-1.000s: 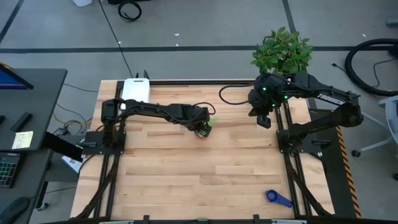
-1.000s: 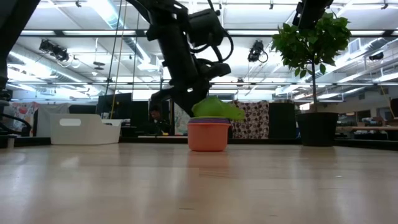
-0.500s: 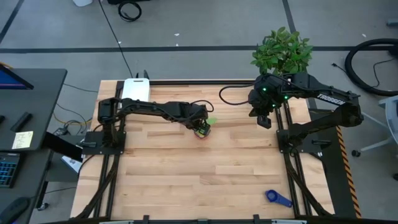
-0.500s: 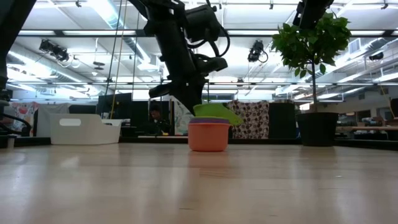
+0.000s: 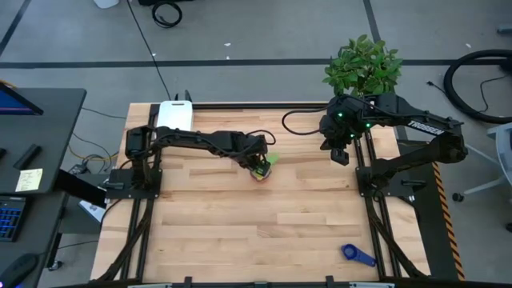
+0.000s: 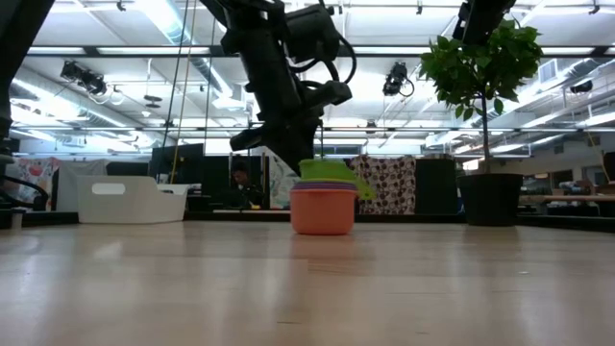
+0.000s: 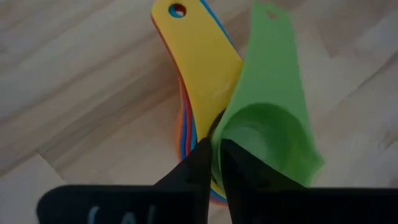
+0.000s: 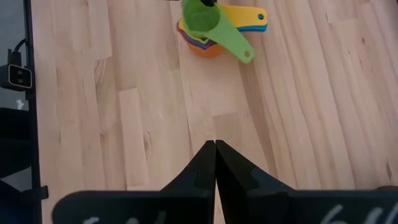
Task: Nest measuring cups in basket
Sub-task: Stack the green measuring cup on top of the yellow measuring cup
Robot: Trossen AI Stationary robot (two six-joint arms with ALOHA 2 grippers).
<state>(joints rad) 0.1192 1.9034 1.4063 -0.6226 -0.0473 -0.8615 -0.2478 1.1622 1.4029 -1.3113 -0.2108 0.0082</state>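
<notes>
A stack of nested measuring cups (image 6: 322,211) stands mid-table, slightly toward the far side. Its lowest cup is orange, and a yellow handle (image 7: 199,56) and blue handles fan out from it. The green cup (image 7: 267,137) lies on top of the stack (image 5: 260,170), its handle pointing away and to the right. My left gripper (image 7: 216,165) is shut on the green cup. My right gripper (image 5: 340,154) hangs shut well above the table's far right part, holding nothing. A dark blue cup (image 5: 358,254) lies alone near the front right. The white basket (image 5: 174,116) sits at the far left edge. My left gripper pinches the green cup's bowl wall at the rim (image 7: 219,127), to one side of the handle. One finger (image 7: 245,180) is inside the bowl and one (image 7: 196,165) outside. The fingers slant steeply down from the table's left. The cup rests in the stack, handle sticking out.
A potted plant (image 5: 362,66) stands at the far right corner, behind my right arm; its dark pot (image 6: 490,200) shows in the low view. Bare wood lies between the stack and the basket (image 6: 135,200), and across the table's near half.
The green cup has sunk a little and now lies flatter on the stack, with my left gripper still at its rim. The stack has stayed where it was.
</notes>
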